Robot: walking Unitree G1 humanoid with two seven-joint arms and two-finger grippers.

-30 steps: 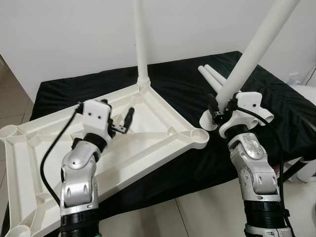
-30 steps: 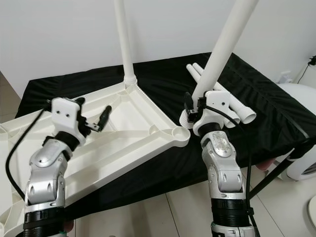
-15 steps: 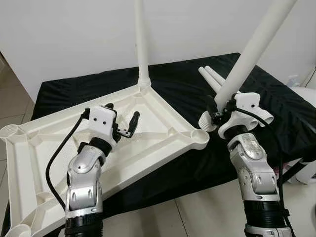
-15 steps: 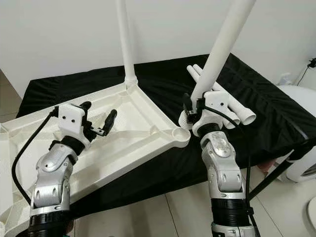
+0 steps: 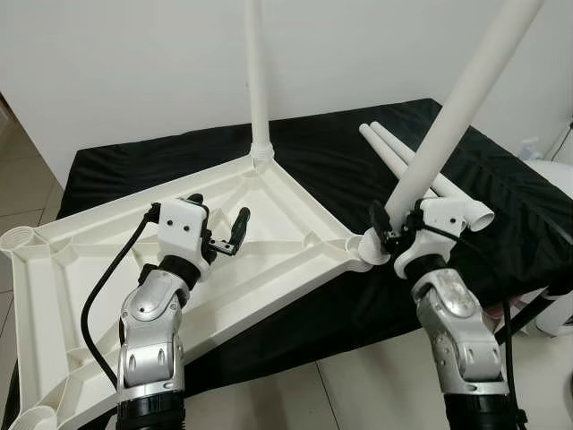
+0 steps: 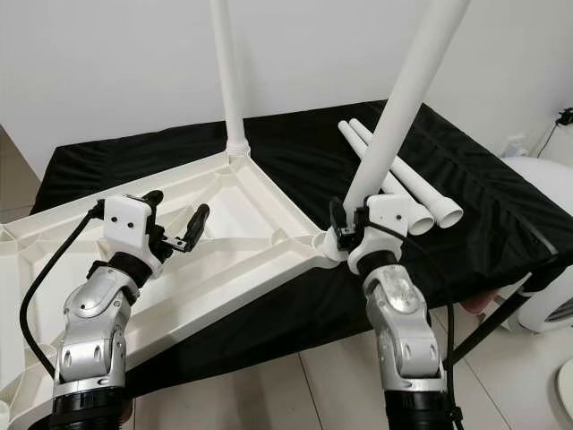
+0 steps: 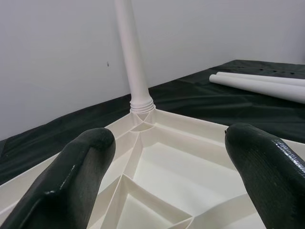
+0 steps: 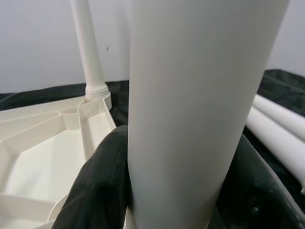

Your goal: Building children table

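The white plastic table top [image 5: 269, 269] lies upside down on a black cloth. One white leg [image 5: 256, 81] stands screwed into its far corner. My right gripper [image 5: 394, 231] is shut on a second white leg [image 5: 457, 98], which tilts up to the right. That leg's lower end meets the near right corner socket [image 5: 360, 253]. In the right wrist view both fingers [image 8: 100, 191] press against this leg [image 8: 190, 95]. My left gripper [image 5: 219, 217] hovers open over the ribbed underside, nothing between its fingers [image 7: 90, 157].
Two loose white legs [image 5: 403, 148] lie side by side on the black cloth [image 5: 501, 197] behind my right gripper. A white wall rises close behind. A white rounded object [image 5: 560, 313] stands on the tiled floor at the right.
My right gripper has come down and a little left with the leg, bringing its lower end onto the corner socket. My left gripper shifted slightly right, still open.
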